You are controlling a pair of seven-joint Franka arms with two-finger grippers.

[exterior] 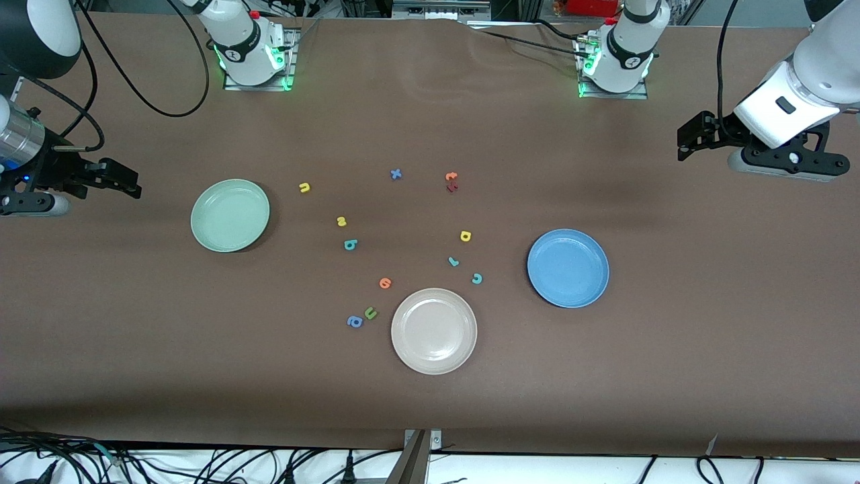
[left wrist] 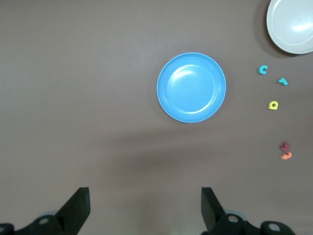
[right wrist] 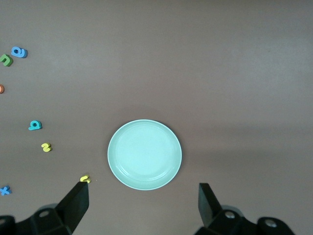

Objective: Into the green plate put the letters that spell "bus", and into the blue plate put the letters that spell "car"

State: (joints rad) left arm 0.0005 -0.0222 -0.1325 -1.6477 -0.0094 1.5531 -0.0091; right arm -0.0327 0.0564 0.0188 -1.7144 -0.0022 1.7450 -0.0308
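Looking straight down on brown table (right wrist: 244,58). Right gripper (right wrist: 142,208) hanging over it, fingers (right wrist: 76,203) spread wide, green plate (right wrist: 145,154) lying flat near the tips. Taking gripper's side of plate as six o'clock: yellow "u" (right wrist: 85,179) at eight, close to rim; yellow "s" (right wrist: 46,147) at nine, farther out; teal "b" (right wrist: 34,125) just beside it, toward ten. Green "u" (right wrist: 6,59) and blue "a" (right wrist: 19,51) side by side at ten, well apart from plate. Orange letter (right wrist: 1,88) between nine and ten, cut by frame edge. Blue "x" (right wrist: 4,190) near eight, well out.
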